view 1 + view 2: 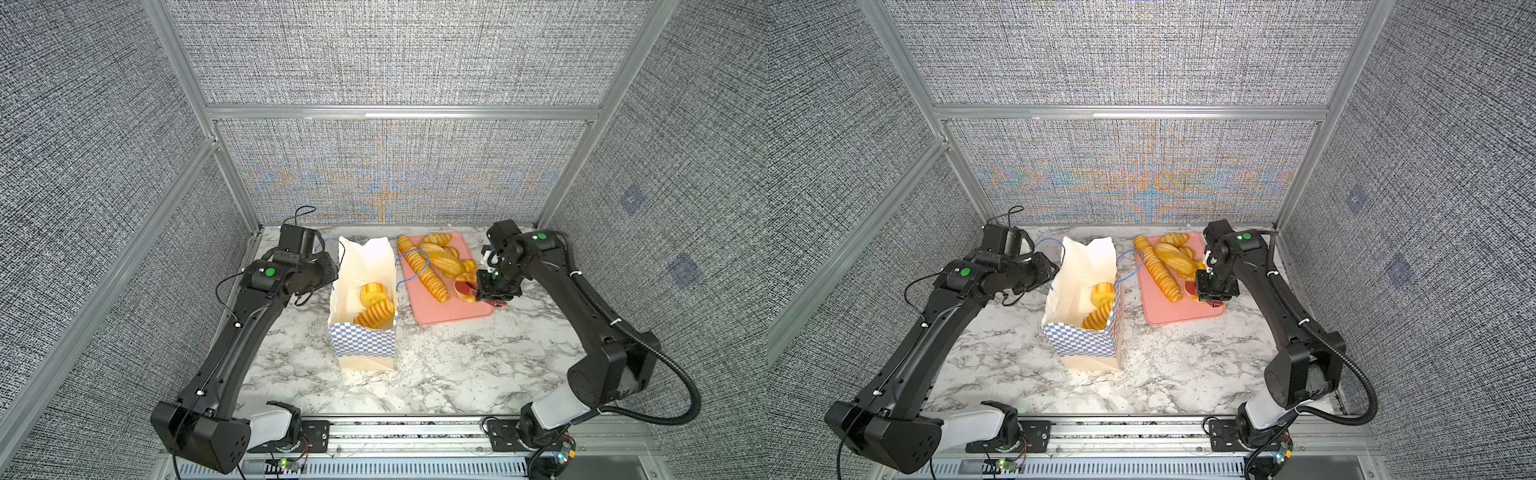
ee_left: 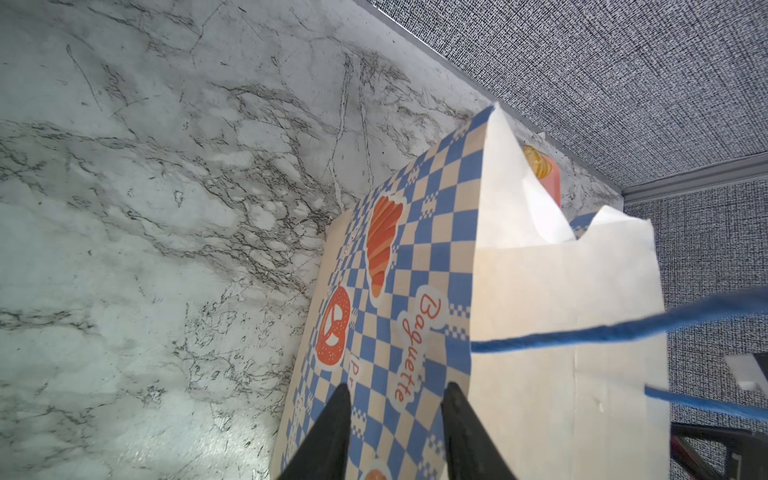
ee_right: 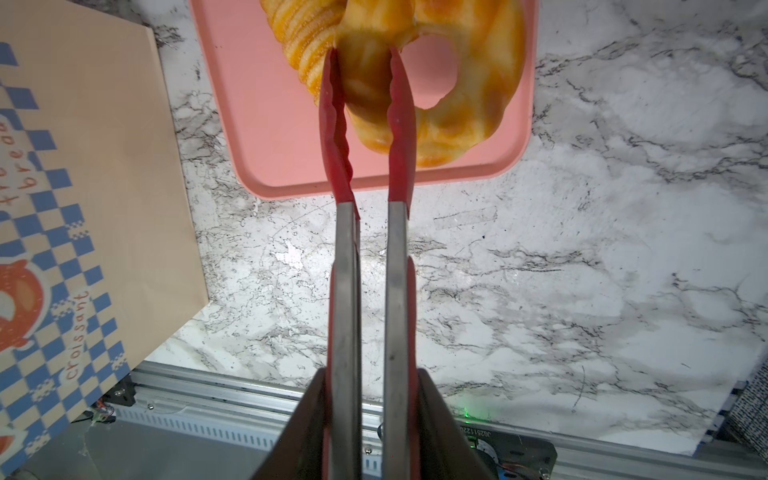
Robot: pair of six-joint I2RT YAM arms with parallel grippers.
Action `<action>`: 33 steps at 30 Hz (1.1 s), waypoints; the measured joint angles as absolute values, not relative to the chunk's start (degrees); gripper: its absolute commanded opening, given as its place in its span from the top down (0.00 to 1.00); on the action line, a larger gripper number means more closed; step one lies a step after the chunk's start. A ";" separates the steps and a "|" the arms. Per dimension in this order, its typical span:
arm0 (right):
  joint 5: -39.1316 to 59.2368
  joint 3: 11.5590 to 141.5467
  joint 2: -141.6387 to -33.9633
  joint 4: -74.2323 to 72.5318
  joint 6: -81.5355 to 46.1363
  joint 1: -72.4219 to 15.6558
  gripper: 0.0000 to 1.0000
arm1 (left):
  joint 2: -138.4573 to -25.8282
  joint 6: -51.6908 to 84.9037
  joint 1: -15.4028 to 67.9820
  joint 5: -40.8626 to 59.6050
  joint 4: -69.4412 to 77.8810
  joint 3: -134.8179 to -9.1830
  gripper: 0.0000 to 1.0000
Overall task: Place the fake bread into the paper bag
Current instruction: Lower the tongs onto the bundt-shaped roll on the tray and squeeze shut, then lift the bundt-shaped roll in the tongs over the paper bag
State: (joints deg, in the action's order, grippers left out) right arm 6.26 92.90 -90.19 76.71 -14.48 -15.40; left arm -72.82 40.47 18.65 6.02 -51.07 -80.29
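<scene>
Black arms (image 1: 245, 332), white base links (image 1: 266, 424), green dots (image 1: 270, 272)

Overhead stereo, wrists close, sharing paper bag (image 2: 415, 291)

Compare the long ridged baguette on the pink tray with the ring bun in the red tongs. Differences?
Shape: the long ridged golden toy baguette is a straight stick; the glossy ring-shaped toy bun has a hole. State: the baguette lies free, a blue cord handle draped across it; the bun is pinched by red-tipped metal tongs in the right claw. Both are glossy golden-orange, at the flat pink tray.
</scene>
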 measured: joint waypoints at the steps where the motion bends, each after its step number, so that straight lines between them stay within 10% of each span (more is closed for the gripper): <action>1: 6.31 93.62 -90.08 77.01 -14.48 -15.40 0.67 | -72.82 40.42 18.65 6.02 -51.09 -80.34 0.68; 14: 9.04 111.55 -91.13 82.98 -15.77 -15.25 0.68 | -72.58 39.59 18.61 6.22 -51.07 -80.47 0.85; 23: 12.73 125.03 -92.73 85.60 -17.21 -15.42 0.68 | -70.96 39.44 18.61 6.24 -51.11 -80.25 0.45; 33: 16.67 138.98 -95.02 88.14 -18.70 -17.72 0.67 | -70.39 37.36 18.61 7.49 -52.93 -79.13 0.48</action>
